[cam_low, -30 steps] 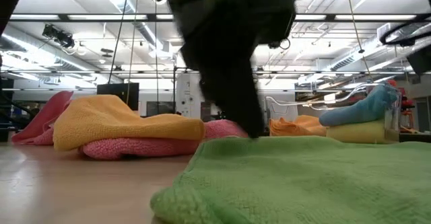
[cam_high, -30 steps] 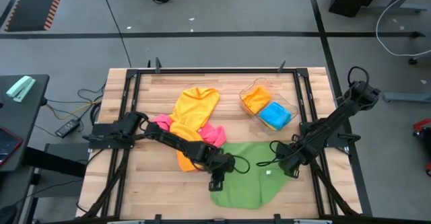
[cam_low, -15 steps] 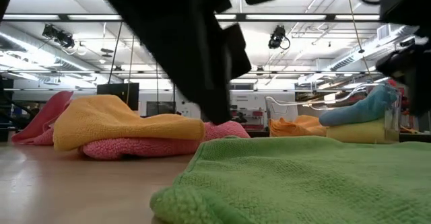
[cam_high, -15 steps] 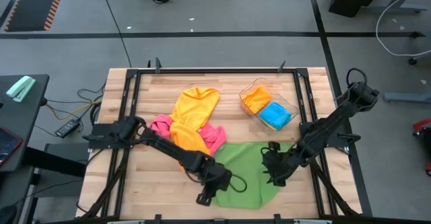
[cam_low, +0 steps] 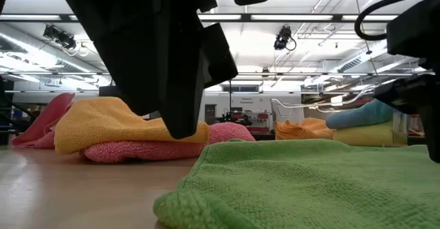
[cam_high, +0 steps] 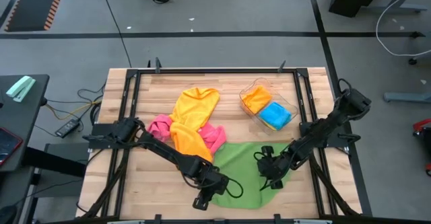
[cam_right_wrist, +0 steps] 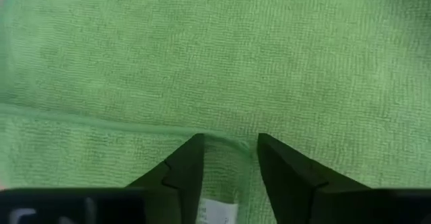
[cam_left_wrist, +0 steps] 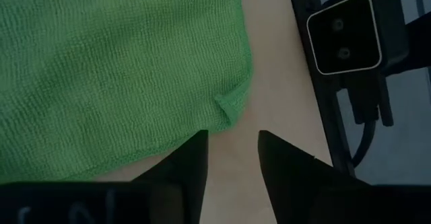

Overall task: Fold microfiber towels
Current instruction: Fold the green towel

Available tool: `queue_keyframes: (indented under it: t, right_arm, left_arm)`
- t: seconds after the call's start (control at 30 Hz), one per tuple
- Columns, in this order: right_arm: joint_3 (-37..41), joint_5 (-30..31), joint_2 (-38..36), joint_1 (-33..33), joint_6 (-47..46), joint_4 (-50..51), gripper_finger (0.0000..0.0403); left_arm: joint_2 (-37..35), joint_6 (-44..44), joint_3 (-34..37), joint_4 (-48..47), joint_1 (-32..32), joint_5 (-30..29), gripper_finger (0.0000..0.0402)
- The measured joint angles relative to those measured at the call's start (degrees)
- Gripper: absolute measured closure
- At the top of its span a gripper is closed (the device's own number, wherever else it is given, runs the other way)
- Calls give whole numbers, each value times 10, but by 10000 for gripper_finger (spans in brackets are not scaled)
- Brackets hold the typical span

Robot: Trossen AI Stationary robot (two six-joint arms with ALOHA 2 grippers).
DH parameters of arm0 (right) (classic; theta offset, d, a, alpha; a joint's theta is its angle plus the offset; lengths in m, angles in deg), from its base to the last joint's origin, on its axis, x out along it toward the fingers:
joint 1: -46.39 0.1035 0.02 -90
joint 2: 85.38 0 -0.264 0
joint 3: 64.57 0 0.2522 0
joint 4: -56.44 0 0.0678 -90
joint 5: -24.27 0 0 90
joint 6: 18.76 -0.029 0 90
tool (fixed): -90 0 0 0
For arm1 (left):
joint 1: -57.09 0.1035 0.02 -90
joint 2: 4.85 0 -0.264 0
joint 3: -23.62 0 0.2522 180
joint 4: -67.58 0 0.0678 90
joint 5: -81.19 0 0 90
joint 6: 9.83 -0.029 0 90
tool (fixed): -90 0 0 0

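**Bright cloths on a pale wood counter**

A plain green towel with a fine looped weave lies at the near edge of the light, wood-grained counter. Left of centre, an orange-yellow towel drapes over a pink towel. At far right, a clear tray holds an orange cloth and a blue cloth. The counter's frame and both arms are black, as are the left pincer and right pincer.

grey floor, ceiling striplights
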Motion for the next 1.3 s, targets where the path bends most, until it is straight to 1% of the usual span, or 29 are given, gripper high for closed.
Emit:
queue_keyframes:
  t: [0.17,0.3,0.4,0.63,0.8,1.03,1.17,1.23,1.3]
  right_arm:
    - [0,0,1,0,0,-3,300]
    - [0,-8,1,0,-2,-1,341]
    - [0,-14,-5,0,-10,1,358]
    - [-2,-18,-49,4,-13,19,361]
    - [-27,-20,-86,25,10,20,361]
    - [-47,-20,-70,44,23,14,361]
    - [-46,15,-65,42,-41,83,358]
    - [-46,15,-65,39,-52,84,352]
    - [-46,-4,-65,40,-51,60,341]
  left_arm:
    - [0,2,0,-2,0,0,271]
    - [0,3,0,-2,0,0,269]
    - [0,3,0,-2,0,0,268]
    - [0,3,0,-2,3,0,276]
    - [0,3,0,-2,5,0,277]
    - [0,8,0,10,7,-6,273]
    - [0,21,0,11,7,-15,278]
    - [0,22,-1,11,5,-15,279]
    - [0,7,-1,12,0,-15,278]
